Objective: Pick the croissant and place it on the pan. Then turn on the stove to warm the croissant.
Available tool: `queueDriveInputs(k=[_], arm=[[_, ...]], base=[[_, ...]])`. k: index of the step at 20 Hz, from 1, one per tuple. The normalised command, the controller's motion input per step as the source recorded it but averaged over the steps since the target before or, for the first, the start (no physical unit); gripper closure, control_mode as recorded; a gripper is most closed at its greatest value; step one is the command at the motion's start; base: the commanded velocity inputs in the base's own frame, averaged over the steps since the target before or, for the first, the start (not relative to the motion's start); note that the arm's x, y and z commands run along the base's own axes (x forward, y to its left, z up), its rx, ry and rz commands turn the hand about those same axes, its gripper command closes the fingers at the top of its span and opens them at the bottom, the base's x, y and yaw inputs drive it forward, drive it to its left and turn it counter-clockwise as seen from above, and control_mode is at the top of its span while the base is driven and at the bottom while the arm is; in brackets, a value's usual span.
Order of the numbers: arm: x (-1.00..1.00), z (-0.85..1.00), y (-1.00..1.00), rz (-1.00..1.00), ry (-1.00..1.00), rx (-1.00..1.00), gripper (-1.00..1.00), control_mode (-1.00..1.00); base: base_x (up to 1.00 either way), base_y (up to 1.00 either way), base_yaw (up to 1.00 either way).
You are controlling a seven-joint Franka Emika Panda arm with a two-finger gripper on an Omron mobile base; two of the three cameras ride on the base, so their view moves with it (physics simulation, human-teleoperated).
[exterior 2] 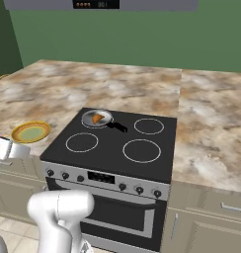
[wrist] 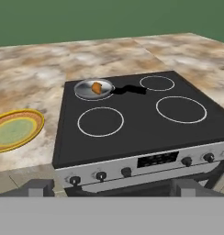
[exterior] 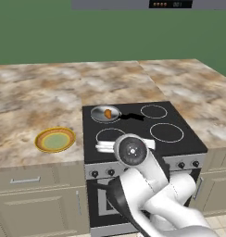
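Currently the croissant (wrist: pixel 96 88) is lying inside the pan (wrist: pixel 86 90), which is sitting on the back-left burner of the stove (wrist: pixel 132 133); judging from this, the placing step is done and the knob step is remaining.

The gripper (wrist: pixel 109 189) is hovering just off the stove's front edge, fingers (wrist: pixel 39 187) standing wide apart and clamping nothing. The knobs (wrist: pixel 101 175) are lying directly ahead of and slightly below the hand, strung in a row along the silver front panel, so the row's long axis is running left to right across the hand's line of approach. The pan's burner is sitting at the back-left corner, so the matching knob is probably one of the left group, though no marking is legible.

Left of the stove, the yellow-rimmed plate (exterior: pixel 54 139) is resting near the counter's front edge.

The left base view is hiding part of the panel behind the arm; the right base view is showing the whole knob row (exterior 2: pixel 65 175) unobstructed; the hand view is showing the fingertip spacing.
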Motion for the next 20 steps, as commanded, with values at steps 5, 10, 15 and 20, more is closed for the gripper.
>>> queueDriveInputs(k=[5,10,15,20], arm=[[-0.73,-0.29,0.00,-0.08,-0.10,0.00,-1.00,-1.00],[-0.54,-0.33,-0.06,-0.07,-0.05,0.00,-1.00,-1.00],[-0.06,-0.27,-0.27,-0.04,0.00,0.04,-1.00,-1.00],[0.11,-0.20,-0.34,-0.01,0.07,0.11,-1.00,-1.00]], base=[[0.00,0.00,0.00],[0.00,0.00,0.00],[0.00,0.00,0.00],[0.00,0.00,0.00]])
